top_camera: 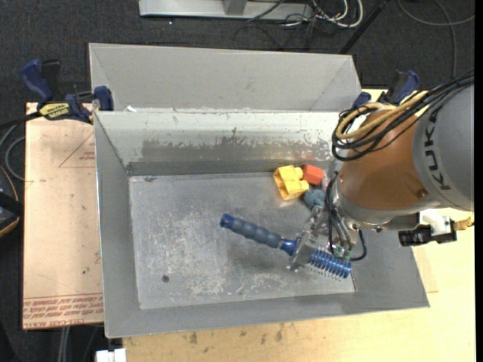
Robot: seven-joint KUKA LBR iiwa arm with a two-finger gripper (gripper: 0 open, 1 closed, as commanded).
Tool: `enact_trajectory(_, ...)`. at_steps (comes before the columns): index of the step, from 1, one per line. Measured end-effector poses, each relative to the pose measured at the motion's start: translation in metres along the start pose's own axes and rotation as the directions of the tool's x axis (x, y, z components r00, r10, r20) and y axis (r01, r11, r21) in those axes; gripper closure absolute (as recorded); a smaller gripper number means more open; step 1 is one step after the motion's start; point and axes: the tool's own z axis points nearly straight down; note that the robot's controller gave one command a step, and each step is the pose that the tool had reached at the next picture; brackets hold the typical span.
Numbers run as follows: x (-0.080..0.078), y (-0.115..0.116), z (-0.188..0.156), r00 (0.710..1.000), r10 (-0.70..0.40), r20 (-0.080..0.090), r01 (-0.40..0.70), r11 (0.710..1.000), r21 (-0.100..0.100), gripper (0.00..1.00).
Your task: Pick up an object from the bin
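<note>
Gripper (pixel 311 241) sits low in the right-front part of the bin (pixel 181 266), directly over the neck of a blue brush (pixel 256 234), approx. where handle meets bristle head. Open or closed: can't tell. Brush lies flat on the floor, long axis running left-back to right-front; handle stretches left of gripper, bristle head just to its right-front. Behind, near rear wall: yellow block (pixel 288 181) & orange block (pixel 313 175), touching.
</note>
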Motion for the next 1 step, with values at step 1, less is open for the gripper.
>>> enact_trajectory(1, -0.0006, 0.0009, -0.0208, 1.0, -0.002, -0.004, 0.002, 1.0, 0.002, 1.0)
